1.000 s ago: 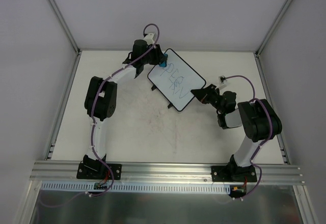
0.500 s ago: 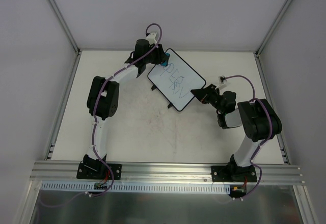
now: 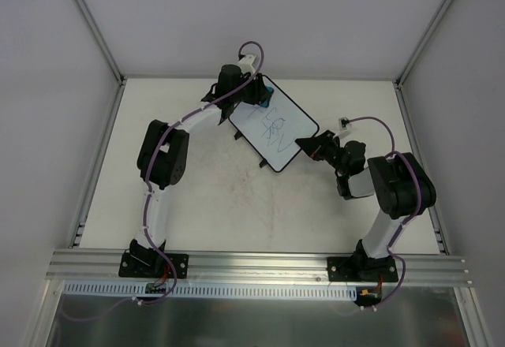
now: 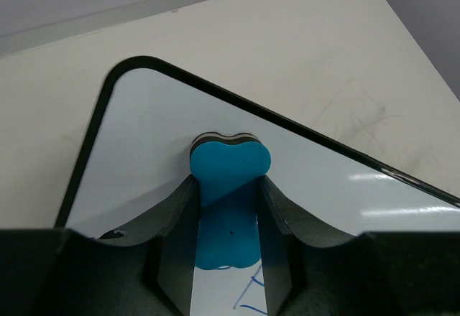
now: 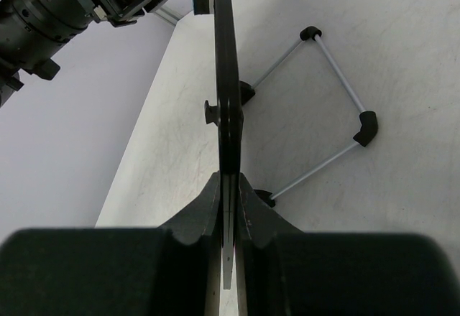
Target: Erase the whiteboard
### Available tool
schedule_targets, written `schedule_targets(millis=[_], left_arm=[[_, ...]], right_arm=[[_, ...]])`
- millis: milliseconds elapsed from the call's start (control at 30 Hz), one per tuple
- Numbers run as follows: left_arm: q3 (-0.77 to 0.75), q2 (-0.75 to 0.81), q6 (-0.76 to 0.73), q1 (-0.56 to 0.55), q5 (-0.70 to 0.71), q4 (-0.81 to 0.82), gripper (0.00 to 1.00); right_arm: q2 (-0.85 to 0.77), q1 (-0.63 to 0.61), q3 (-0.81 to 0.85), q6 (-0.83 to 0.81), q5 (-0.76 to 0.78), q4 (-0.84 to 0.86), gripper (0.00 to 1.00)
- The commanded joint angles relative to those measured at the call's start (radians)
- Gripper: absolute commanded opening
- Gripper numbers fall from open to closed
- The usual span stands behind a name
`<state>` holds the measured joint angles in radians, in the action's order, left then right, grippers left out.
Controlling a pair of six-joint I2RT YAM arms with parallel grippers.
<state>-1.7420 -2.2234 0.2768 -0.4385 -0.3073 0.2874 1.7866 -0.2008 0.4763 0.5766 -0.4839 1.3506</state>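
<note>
The whiteboard (image 3: 274,126) lies tilted at the back middle of the table, white with a thin black rim and blue scribbles in its middle. My left gripper (image 3: 264,95) is at its far corner, shut on the small blue bone-shaped eraser (image 4: 228,201), which presses on the board's face (image 4: 144,143) near the rounded corner. Blue strokes show just below the eraser. My right gripper (image 3: 304,143) is shut on the board's near right edge; in the right wrist view the board (image 5: 226,86) runs edge-on between the fingers (image 5: 208,208).
A wire stand with black corner pieces (image 5: 338,108) sits under the board on the scuffed cream table (image 3: 237,197). Grey walls and aluminium rails (image 3: 260,264) bound the table.
My left gripper has slid the eraser to the right along the board's far edge, away from the top corner. The right arm and the board have not moved.
</note>
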Motion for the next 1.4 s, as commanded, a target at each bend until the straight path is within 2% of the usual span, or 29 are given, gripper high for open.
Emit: schedule_targets(millis=[0,267,633,1133,1367], left_arm=[[0.041,0.059,-0.030,-0.063,-0.072,-0.004,0.00],[0.091,0.096,-0.073,-0.114,-0.104,-0.027,0.00],[0.104,0.090,-0.057,-0.115,-0.012,-0.054,0.00],[0.122,0.045,0.143,0.004,0.077,-0.102,0.00],[0.130,-0.007,0.314,0.089,0.028,-0.111,0.00]], right_arm=[[0.019,-0.017,0.030,-0.058,-0.001,0.166,0.00],[0.016,-0.018,0.031,-0.057,-0.002,0.166,0.00],[0.010,-0.019,0.030,-0.055,-0.001,0.166,0.00],[0.005,-0.019,0.030,-0.054,-0.001,0.166,0.00],[0.004,-0.020,0.028,-0.054,-0.001,0.166,0.00]])
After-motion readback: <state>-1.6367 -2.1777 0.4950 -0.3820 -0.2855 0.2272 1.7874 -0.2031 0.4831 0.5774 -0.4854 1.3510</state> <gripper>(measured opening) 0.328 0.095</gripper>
